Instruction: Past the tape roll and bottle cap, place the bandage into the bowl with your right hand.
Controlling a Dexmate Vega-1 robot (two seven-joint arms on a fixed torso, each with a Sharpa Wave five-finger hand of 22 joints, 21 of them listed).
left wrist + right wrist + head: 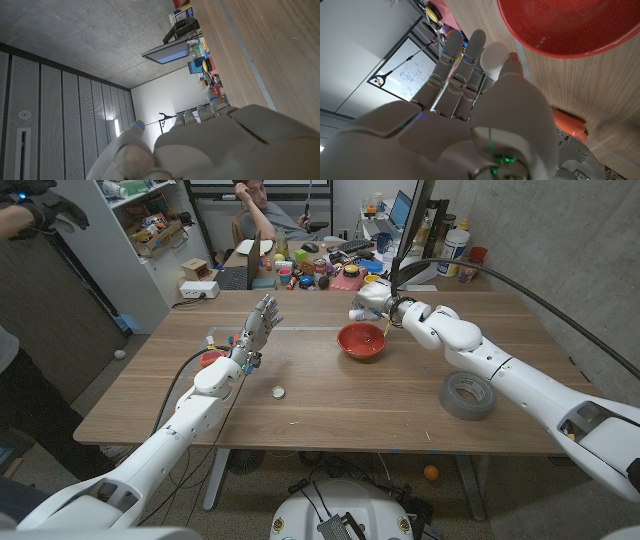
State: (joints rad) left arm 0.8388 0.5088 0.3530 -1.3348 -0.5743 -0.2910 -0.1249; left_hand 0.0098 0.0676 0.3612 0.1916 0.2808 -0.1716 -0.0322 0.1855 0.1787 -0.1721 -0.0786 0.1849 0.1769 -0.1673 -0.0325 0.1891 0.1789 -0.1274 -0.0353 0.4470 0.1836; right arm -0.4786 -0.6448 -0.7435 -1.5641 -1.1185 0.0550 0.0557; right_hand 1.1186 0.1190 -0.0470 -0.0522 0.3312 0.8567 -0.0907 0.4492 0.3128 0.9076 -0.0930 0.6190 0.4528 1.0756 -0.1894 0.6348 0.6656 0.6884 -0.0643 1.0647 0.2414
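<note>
1. While the right arm reaches across the table, the grey tape roll [468, 395] lies flat at the near right, close beside that arm, and the small white bottle cap [279, 391] sits near centre, well apart from it. Both appear to be markers the arm must pass, not things to handle.
2. Left hand [258, 325] stands raised over the left half of the table, fingers spread and empty, seemingly parked clear of the working side.
3. Red bowl [362, 340] rests upright past the middle of the table; from the head camera it looks empty.
4. Right hand [374, 302] hovers just beyond the bowl's far rim. In the right wrist view a thick, rounded white object, judged to be the bandage [512, 59], shows at the thumb tip against the fingers, beside the bowl's rim. The grip looks like a pinch, though it is hard to confirm.
5. Judgement: the bandage is not yet in the bowl; release over the opening remains.
</note>
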